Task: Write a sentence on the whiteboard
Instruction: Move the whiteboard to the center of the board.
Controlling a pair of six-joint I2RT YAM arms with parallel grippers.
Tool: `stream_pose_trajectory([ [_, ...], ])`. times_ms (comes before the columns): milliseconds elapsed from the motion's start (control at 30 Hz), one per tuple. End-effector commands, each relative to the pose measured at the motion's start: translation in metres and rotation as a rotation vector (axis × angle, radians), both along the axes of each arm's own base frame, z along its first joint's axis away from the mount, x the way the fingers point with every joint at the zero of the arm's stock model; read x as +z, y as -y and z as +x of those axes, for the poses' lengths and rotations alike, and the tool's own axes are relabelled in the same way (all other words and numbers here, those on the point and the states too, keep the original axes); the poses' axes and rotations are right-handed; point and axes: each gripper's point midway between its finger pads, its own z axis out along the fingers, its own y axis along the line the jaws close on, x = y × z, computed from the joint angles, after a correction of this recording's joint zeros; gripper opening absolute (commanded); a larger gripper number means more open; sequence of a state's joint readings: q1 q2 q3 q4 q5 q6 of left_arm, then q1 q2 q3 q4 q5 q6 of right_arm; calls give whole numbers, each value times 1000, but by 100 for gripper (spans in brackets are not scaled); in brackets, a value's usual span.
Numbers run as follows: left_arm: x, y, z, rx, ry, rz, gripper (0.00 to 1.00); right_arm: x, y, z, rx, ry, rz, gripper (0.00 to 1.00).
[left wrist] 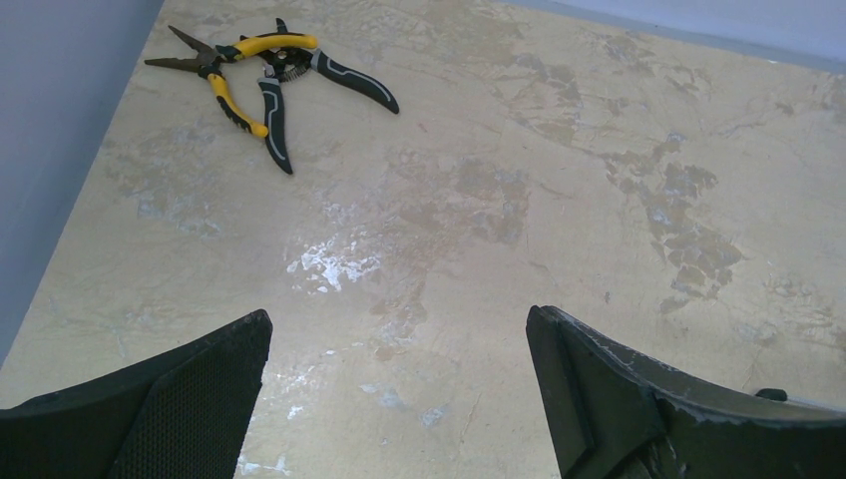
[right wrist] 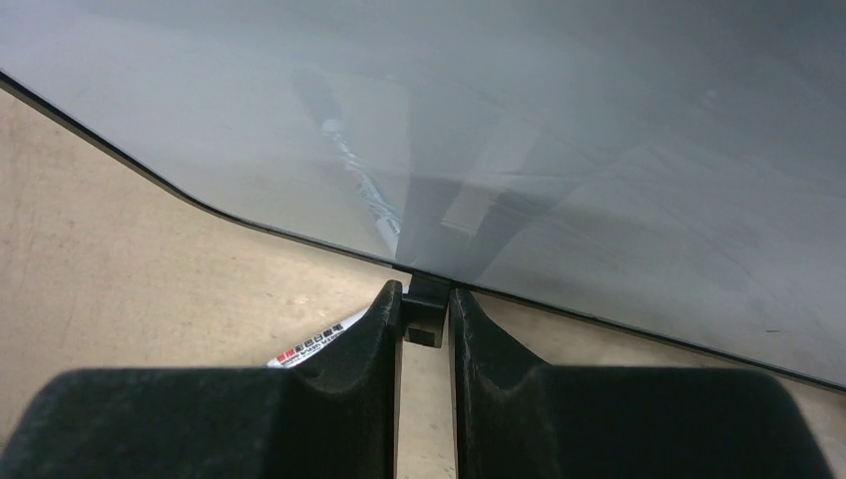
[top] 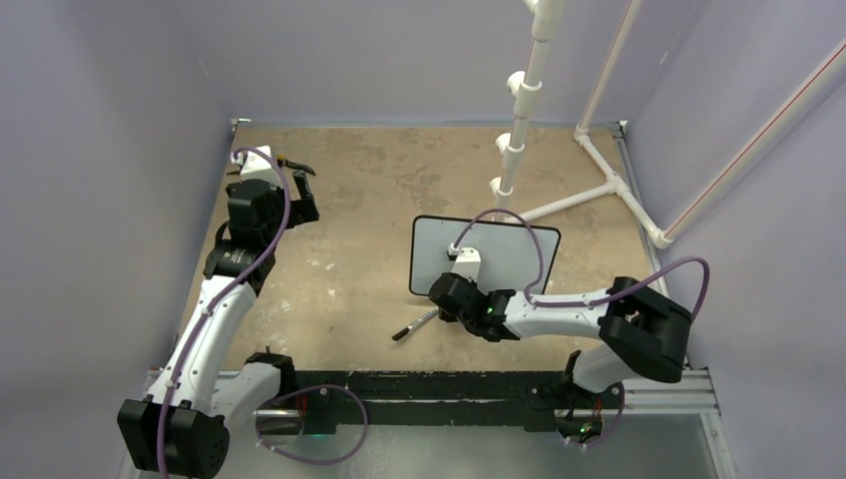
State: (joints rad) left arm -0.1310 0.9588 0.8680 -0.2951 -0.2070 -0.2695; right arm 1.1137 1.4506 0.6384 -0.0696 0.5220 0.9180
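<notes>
Your right gripper has its fingers pressed nearly together, pinching the small black foot on the near edge of the whiteboard, which sits on the tan table with the white PVC pipe frame just behind it. A black marker lies on the table just beside the whiteboard's near left corner. Your left gripper hangs well to the left of the whiteboard, fingers spread wide above the tabletop, with two pairs of pliers lying beyond it.
</notes>
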Motion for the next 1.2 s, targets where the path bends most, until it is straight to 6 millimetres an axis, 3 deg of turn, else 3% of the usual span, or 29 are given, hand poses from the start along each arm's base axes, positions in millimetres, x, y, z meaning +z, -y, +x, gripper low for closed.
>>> stream_pose_trajectory([
  [0,8,0,2,-3,41,-4,99,31,-55,7,114,55,140,0],
  [567,5,-1,1,-2,34,4,99,38,-116,25,325,152,69,0],
  [733,8,-4,-1,12,46,6,99,29,-132,30,397,166,26,0],
  [1167,13,-7,-5,23,63,17,99,33,-158,60,397,227,19,0],
])
